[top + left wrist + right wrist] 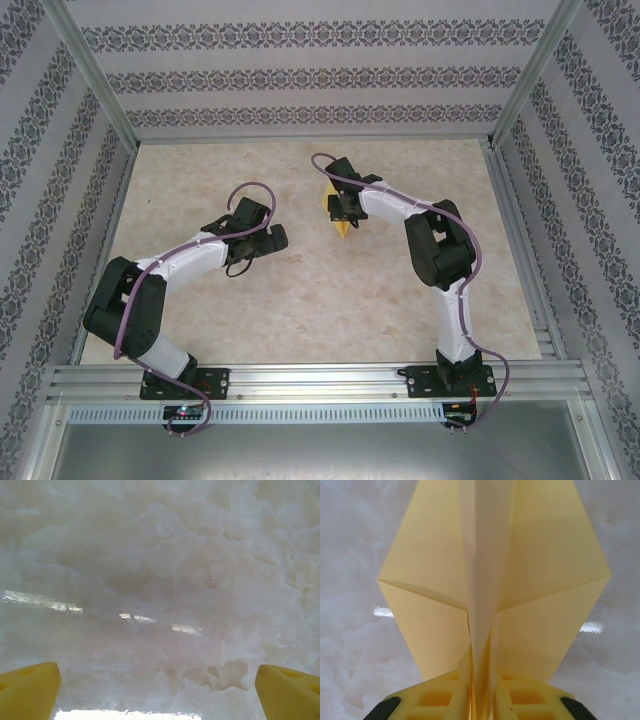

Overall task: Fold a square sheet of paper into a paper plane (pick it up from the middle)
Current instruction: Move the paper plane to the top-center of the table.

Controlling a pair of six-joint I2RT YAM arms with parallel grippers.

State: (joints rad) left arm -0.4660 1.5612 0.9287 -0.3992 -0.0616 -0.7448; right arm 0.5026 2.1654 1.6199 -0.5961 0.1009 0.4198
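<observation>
From above, the left gripper (272,240) hangs wide open over the pale marble table (300,320). The right gripper (346,212) pinches the small yellow-orange folded paper plane (343,231) at the table's middle.

Left wrist: yellow fingers (30,690) far apart.

Right wrist: fingers (520,695) squeeze the plane's middle fold, wings spread.

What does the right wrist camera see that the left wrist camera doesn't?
Right wrist view: the yellow paper plane, its centre fold pinched between the fingers of the right gripper, wings spreading out to both sides. Left wrist view: the left gripper wide open, holding nothing, with bare table between its fingers. Both: the pale marbled table and yellow fingertips at the bottom edge.
</observation>
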